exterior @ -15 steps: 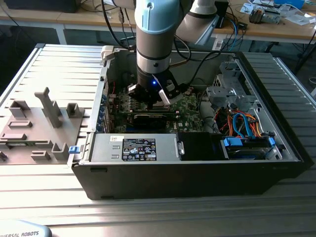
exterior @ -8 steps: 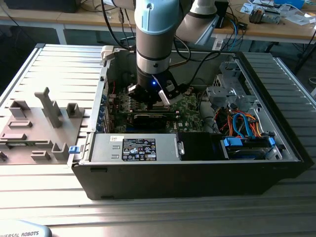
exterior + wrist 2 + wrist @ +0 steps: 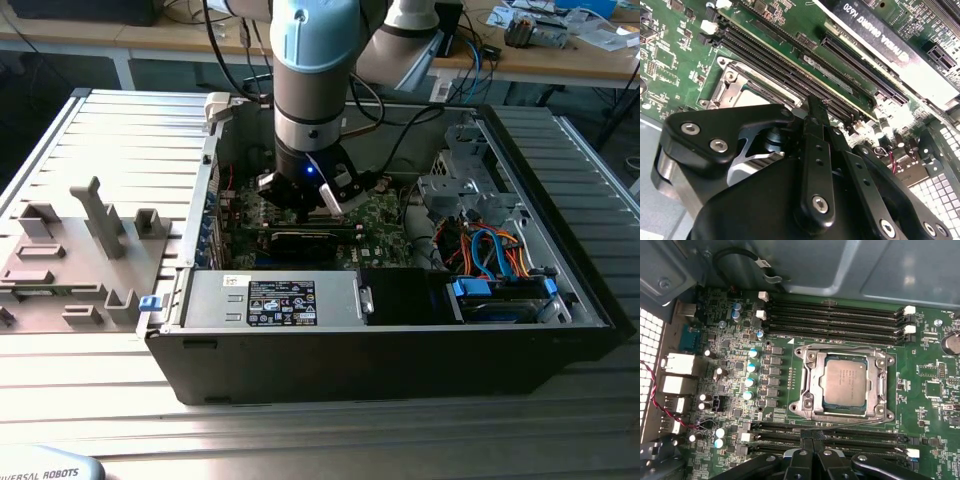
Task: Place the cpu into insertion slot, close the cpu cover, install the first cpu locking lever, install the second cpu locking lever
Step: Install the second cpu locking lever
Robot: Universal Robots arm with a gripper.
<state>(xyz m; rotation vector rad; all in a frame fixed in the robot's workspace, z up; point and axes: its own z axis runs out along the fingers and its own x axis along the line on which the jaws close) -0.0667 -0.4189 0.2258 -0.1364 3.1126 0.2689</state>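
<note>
**Hovering over the socket, chip seated under its cover**

I hang inside the open computer case (image 3: 560,330), which lies on its side on a ribbed metal table (image 3: 120,130). Its walls rise all around me, and my arm (image 3: 315,60) comes down through the open top. Beneath me spreads the green circuit board (image 3: 935,405), the largest thing within reach.

My gripper (image 3: 812,452) shows at the edge of the first wrist view with its two black fingers (image 3: 801,460) pressed together, holding nothing. In the second wrist view the fingertips (image 3: 815,112) hang just above the memory slots beside the socket.

Just past my fingertips sits the insertion slot (image 3: 890,416), its silvery rim fixed to the board. The cpu (image 3: 845,381) lies flat inside it, grey top facing up. The cpu cover (image 3: 815,382) is down over it, framing the chip through its square cut-out. A thin locking lever (image 3: 860,423) runs along the side of the socket nearest my fingers; whether it is latched I cannot tell.

Rows of long memory slots (image 3: 835,320) flank the socket: four on the far side and more on my side, partly hidden by my own fingers. A long black card (image 3: 890,50) stands beyond the slots. A row of five small blue-topped capacitors (image 3: 751,367) stands off to one side of the socket, and a red-and-black twisted wire (image 3: 655,400) trails near the case's rear ports.
</note>
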